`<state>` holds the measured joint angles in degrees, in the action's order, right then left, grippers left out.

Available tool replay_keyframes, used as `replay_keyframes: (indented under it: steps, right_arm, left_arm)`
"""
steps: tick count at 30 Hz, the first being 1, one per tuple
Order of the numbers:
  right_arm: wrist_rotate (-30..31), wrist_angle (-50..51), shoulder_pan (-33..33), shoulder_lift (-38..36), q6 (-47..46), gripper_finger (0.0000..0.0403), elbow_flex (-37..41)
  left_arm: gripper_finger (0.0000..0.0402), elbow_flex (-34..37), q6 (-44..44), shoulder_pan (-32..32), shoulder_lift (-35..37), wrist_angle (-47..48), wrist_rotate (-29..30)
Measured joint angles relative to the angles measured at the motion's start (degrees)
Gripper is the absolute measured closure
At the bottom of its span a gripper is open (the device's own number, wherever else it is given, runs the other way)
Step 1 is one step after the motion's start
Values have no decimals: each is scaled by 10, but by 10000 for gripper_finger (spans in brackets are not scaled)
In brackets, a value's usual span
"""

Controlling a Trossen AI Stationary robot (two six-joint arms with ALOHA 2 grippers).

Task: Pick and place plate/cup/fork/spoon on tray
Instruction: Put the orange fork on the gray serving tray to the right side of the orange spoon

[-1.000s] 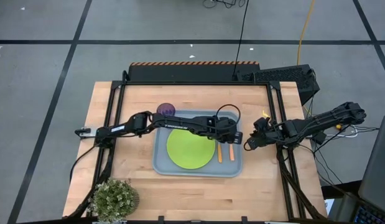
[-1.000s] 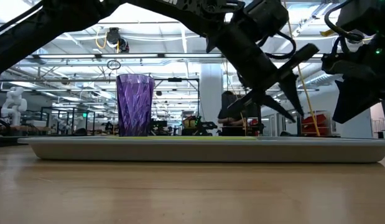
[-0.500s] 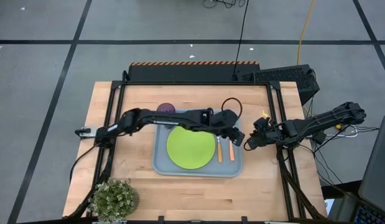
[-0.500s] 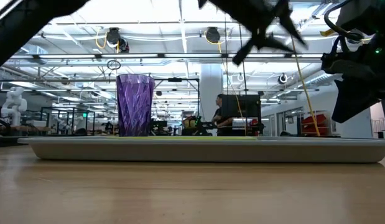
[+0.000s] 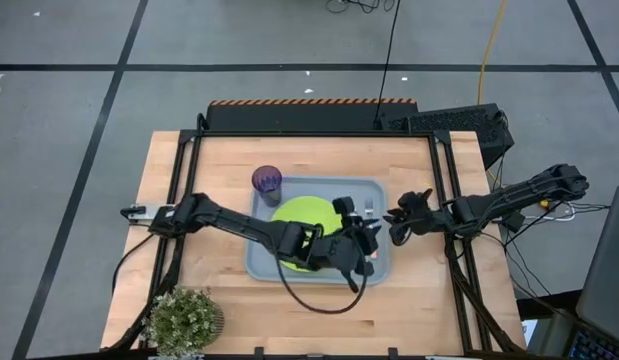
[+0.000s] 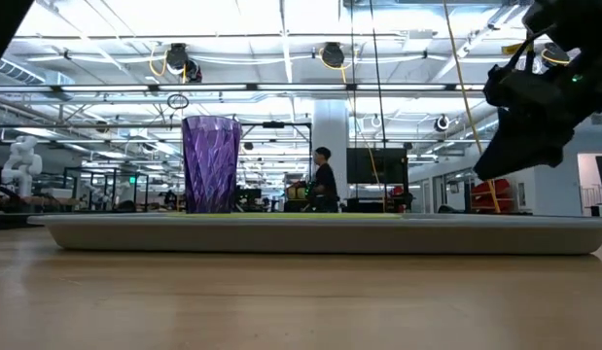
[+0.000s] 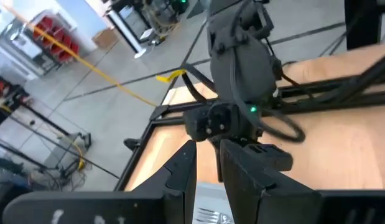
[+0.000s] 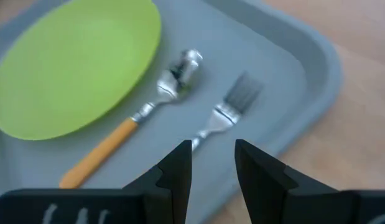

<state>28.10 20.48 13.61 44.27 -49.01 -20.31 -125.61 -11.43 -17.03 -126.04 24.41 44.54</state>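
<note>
state: all four pieces on tray (image 5: 379, 270) | plate (image 5: 301, 212) centre, cup (image 5: 267, 181) at tray's far-left corner, spoon (image 8: 142, 112) and fork (image 8: 226, 111) side by side along tray's right side, heads pointing away from me | right tool (image 8: 212, 163) empty, fingers slightly apart, just off tray's right rim | left tool (image 7: 204, 168) empty, fingers narrowly apart, over tray's near-right part | I judge nothing left to pick.

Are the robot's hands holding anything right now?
No, nothing. The left gripper and the right gripper both have empty jaws. The fork and spoon lie loose on the tray.
</note>
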Motion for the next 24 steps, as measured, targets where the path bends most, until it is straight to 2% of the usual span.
replay_keyframes:
  steps: [3,7,12,17,20,24]
  right_arm:
    - [4,-43,0,0,46,287,4]
    - [4,-123,-3,-10,151,287,4]
    - [5,-222,-14,-46,282,287,4]
    - [29,-333,-30,-89,394,287,4]
    - [35,-403,-40,-109,432,287,4]
    - [39,-431,-57,-119,477,287,-18]
  left_arm:
    - [325,9,-19,12,-1,15,-24]
    - [325,9,-16,30,13,39,-53]
    - [325,9,-21,34,69,75,-71]
    - [325,8,38,31,140,142,-110]
    - [325,51,59,20,175,136,-126]
    - [325,190,50,1,247,52,-134]
